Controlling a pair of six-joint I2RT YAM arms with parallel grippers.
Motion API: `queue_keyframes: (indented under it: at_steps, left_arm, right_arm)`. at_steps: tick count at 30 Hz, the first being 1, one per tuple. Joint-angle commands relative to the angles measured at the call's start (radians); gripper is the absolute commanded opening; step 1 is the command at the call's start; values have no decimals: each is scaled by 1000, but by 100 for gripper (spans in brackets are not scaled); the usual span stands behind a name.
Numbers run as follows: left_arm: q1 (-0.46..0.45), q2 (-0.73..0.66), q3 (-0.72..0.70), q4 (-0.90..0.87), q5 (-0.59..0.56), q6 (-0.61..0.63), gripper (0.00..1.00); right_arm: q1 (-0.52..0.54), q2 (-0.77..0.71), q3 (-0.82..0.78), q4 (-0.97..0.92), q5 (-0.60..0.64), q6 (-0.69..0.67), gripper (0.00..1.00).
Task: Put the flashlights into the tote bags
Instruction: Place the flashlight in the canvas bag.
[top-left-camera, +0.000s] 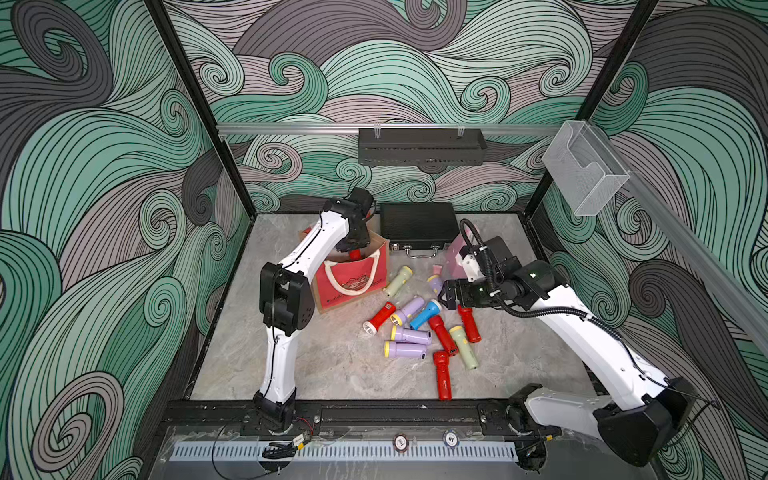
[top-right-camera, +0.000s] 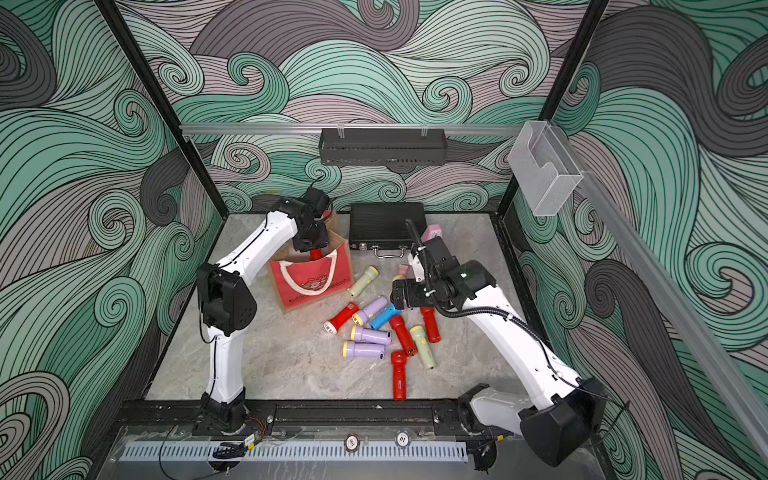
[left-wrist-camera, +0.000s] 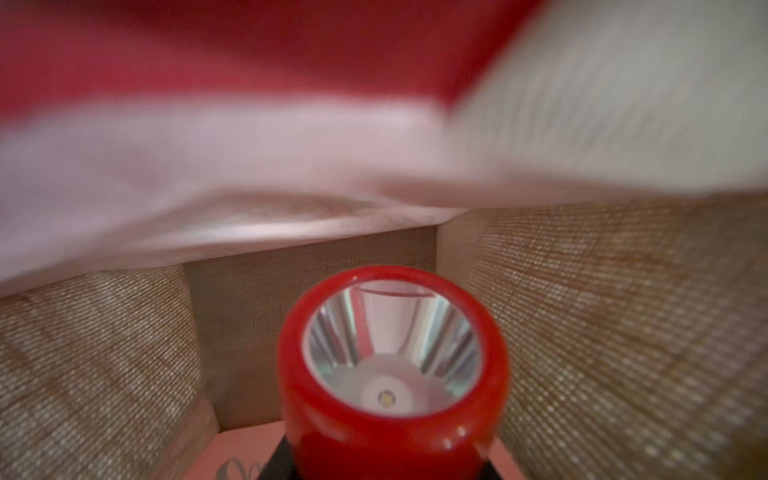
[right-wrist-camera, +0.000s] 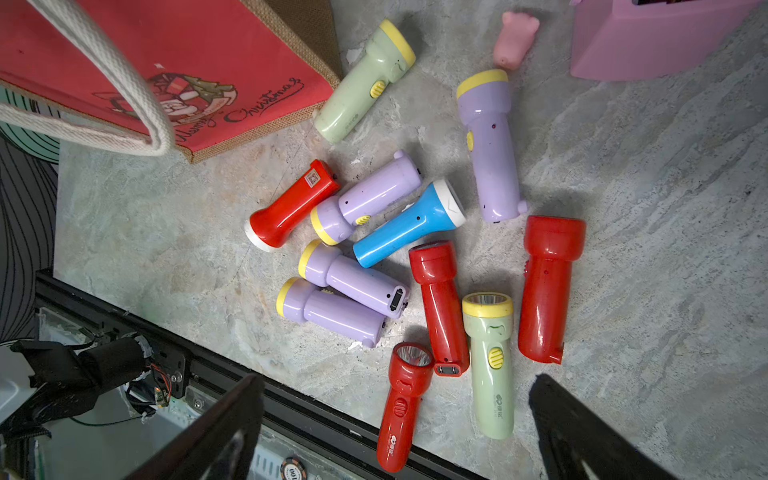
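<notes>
1. Grip check: my left fingers (top-left-camera: 352, 245) are pinching a red flashlight (left-wrist-camera: 392, 374) inside the tote bag (top-left-camera: 353, 286). Jute walls surround them, and the lens faces my wrist camera.
2. My right fingers (right-wrist-camera: 216, 432) are spread wide, holding nothing, above the counter (top-left-camera: 332, 365).
3. Eleven loose flashlights (right-wrist-camera: 353, 286) lie scattered on the counter beneath and just ahead of the right fingers, beside the bag.

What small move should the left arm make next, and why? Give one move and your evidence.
Probably open the left gripper to drop the red flashlight. It is shut on the flashlight at the tote bag's mouth. The wrist view shows the flashlight's head facing the camera, with jute walls around it, so releasing should land it inside.
</notes>
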Motion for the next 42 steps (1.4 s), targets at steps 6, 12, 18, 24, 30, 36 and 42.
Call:
queue_keyframes:
  at_steps: [6, 12, 18, 24, 30, 36, 42]
  left_arm:
    - [50, 69, -9, -44, 49, -22, 0]
    - [52, 10, -114, 42, 80, 2, 0]
    - [53, -12, -211, 65, 64, 5, 0]
    - [54, -1, -275, 120, 65, 13, 0]
    - [55, -16, -327, 154, 52, 25, 8]
    - [54, -31, -360, 186, 38, 31, 26]
    - [54, -85, -361, 178, 40, 30, 50]
  right_arm:
    - [-37, -4, -9, 24, -4, -6, 100]
    - [-59, -26, -58, 46, -15, 27, 100]
    - [-83, -46, -105, 48, -6, 52, 100]
    - [-143, -67, -176, 42, 2, 96, 100]
    - [-241, -67, -258, 39, -31, 111, 100]
    - [-296, -9, -272, 44, -54, 86, 100]
    - [-323, 58, -287, 71, -40, 49, 99]
